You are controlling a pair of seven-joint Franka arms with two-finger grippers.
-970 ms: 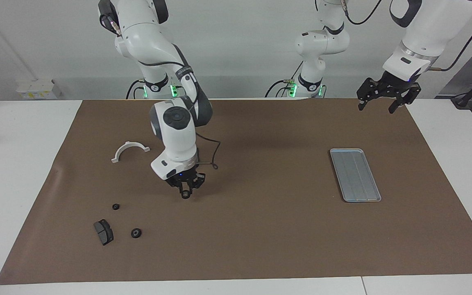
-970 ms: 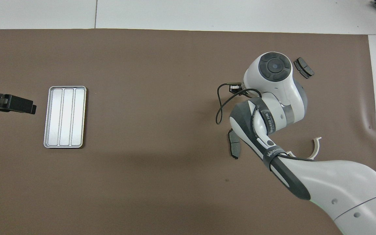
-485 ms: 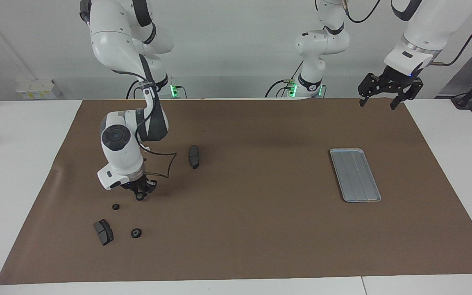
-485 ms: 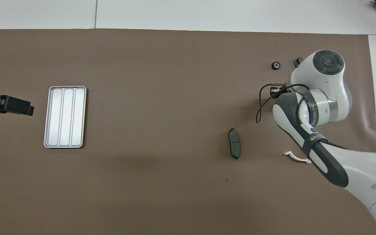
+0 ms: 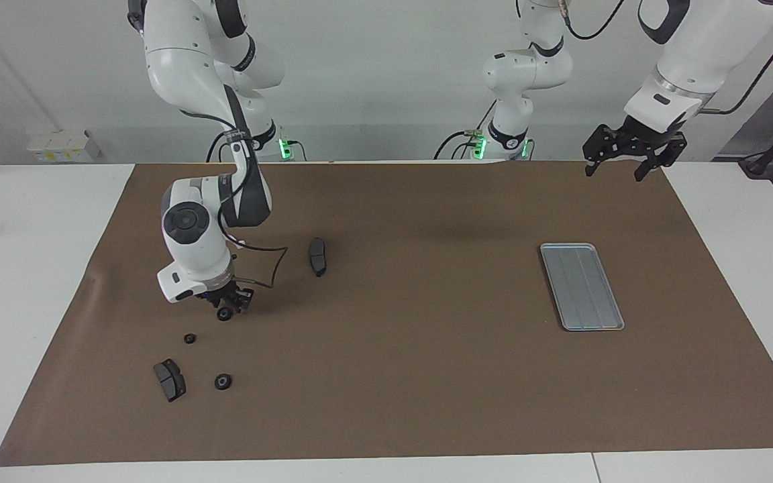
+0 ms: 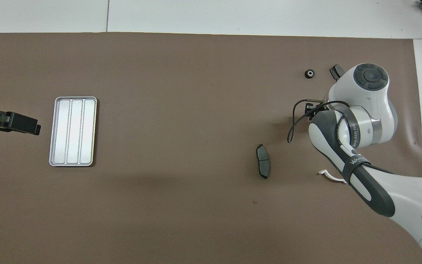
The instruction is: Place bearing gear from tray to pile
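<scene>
My right gripper is letting go of a small black bearing gear, low over the mat beside the pile. The pile is two loose black gears and a squat dark two-block brake pad. In the overhead view one pile gear and a corner of the pad show past the right arm, which hides the third gear. The silver ridged tray lies bare toward the left arm's end. My left gripper hangs open in the air, beside the mat's edge, and waits.
A slim curved dark pad lies mid-mat, nearer to the robots than the pile. A white half-ring bracket peeks from under the right arm in the overhead view. A brown mat covers the white table.
My right gripper carried the gear from mid-mat toward the right arm's end, down beside the pile, then shifted slightly. The left gripper barely moved.
</scene>
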